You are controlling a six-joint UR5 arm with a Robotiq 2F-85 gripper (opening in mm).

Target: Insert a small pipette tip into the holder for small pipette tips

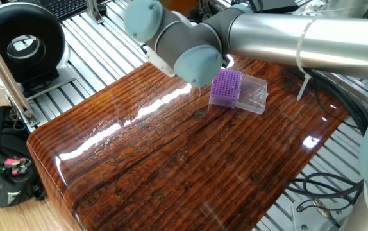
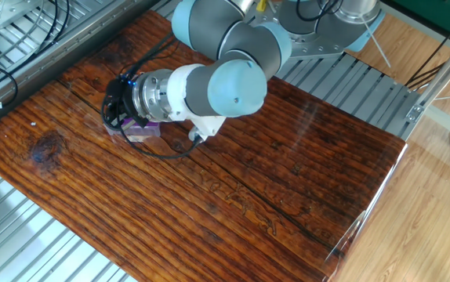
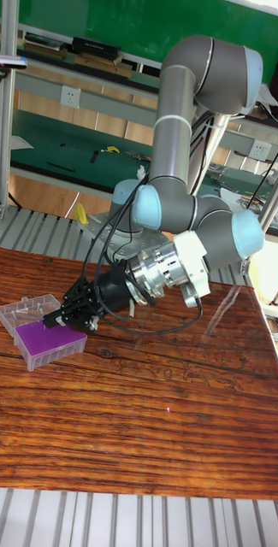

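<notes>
Gripper (image 3: 55, 319) is angled down at the right edge of the holder for small pipette tips (image 3: 46, 343); the fingers are closed, and no tip is resolvable between them. Holder sits on the wooden table (image 3: 156, 444) at its far-left corner in the tall view, directly beneath the fingertips. Looks like the final insertion stage, not confirmed seated; release and retract remain.

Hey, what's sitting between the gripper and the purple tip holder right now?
Nothing. In the tall fixed view the gripper hangs right at the far edge of the purple tip holder, with no other object between them.
</notes>
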